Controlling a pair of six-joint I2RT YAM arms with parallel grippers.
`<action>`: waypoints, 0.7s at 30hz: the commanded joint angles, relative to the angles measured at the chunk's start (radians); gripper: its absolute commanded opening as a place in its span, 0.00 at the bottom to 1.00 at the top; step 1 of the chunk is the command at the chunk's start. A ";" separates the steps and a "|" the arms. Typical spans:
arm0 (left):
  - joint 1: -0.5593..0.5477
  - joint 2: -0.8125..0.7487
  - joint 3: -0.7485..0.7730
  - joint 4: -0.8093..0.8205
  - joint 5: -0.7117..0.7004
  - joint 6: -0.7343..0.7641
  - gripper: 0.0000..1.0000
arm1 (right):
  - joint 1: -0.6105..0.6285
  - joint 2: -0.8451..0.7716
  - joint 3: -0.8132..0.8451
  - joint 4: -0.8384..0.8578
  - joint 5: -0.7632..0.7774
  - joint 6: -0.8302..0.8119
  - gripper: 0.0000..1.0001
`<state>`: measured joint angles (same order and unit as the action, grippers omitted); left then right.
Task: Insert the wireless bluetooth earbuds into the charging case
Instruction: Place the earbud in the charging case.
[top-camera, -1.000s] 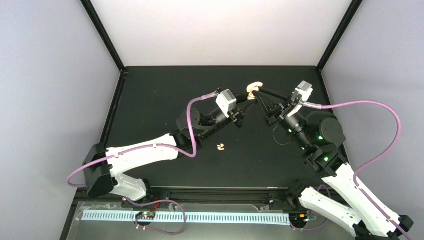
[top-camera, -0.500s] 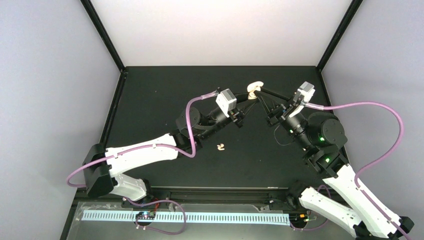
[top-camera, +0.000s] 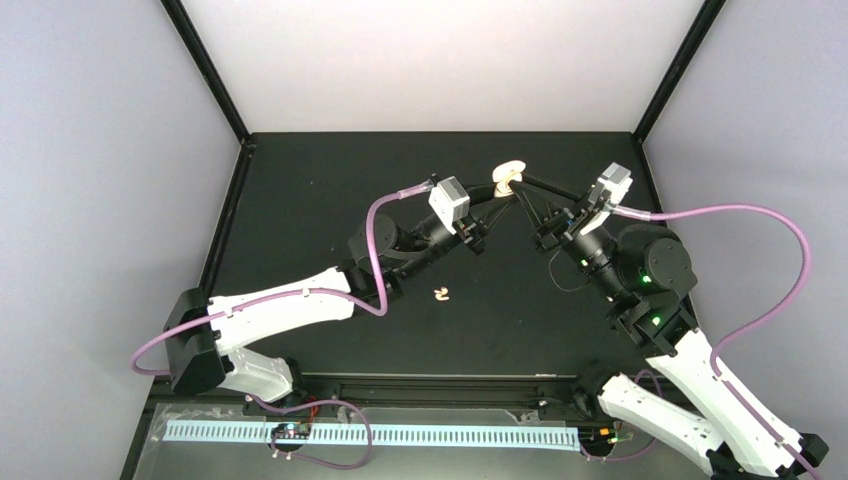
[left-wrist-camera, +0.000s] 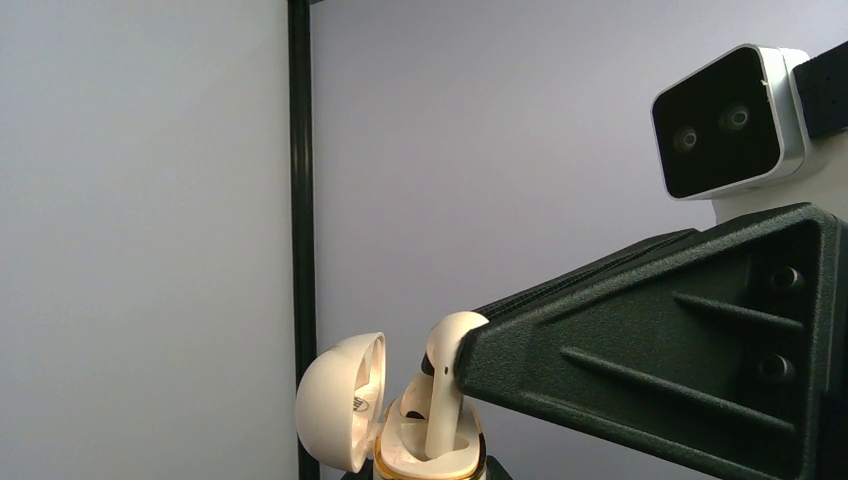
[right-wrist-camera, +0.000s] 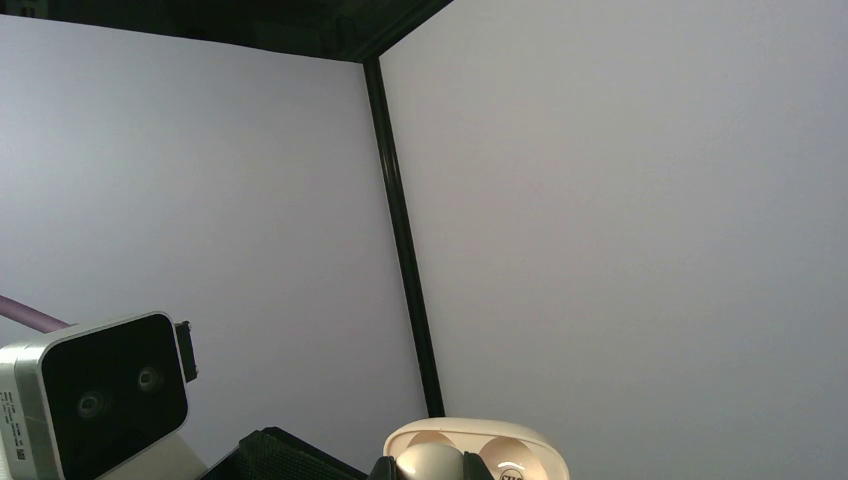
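Note:
The cream charging case (left-wrist-camera: 432, 445) stands upright with its lid (left-wrist-camera: 338, 400) open to the back. My left gripper (left-wrist-camera: 428, 474) is shut on the case's base, raised above the table's back middle (top-camera: 500, 194). My right gripper (top-camera: 514, 186) is shut on a cream earbud (left-wrist-camera: 447, 385). The earbud's head is pinched at the fingertips (left-wrist-camera: 490, 360), and its stem reaches down into a socket of the case. In the right wrist view the earbud's head (right-wrist-camera: 430, 464) shows between the fingertips, in front of the lid (right-wrist-camera: 500, 445). A loose earbud lies on the black table.
The black table (top-camera: 300, 200) is walled by pale panels with black corner posts (top-camera: 205, 70). The two wrists nearly touch above the back middle. The left wrist camera (right-wrist-camera: 95, 395) sits close beside the right fingers. A white cable strip (top-camera: 370, 434) runs along the near edge.
Both wrists have shifted only slightly, and the right wrist camera has edged a little to the right. The case and the held earbud stay together at the same spot.

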<state>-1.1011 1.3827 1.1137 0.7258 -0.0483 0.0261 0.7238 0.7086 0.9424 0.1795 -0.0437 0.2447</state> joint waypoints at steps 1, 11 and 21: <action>-0.005 -0.025 0.027 0.071 0.008 0.014 0.02 | 0.002 0.008 0.012 0.001 -0.014 0.007 0.09; -0.005 -0.001 -0.042 0.148 0.083 0.061 0.02 | 0.002 0.008 0.029 0.033 -0.019 0.018 0.09; -0.004 0.002 -0.051 0.145 0.109 0.083 0.01 | 0.003 0.008 0.022 0.031 -0.021 0.018 0.09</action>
<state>-1.1011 1.3830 1.0569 0.8242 0.0311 0.0849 0.7242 0.7185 0.9512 0.1890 -0.0620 0.2642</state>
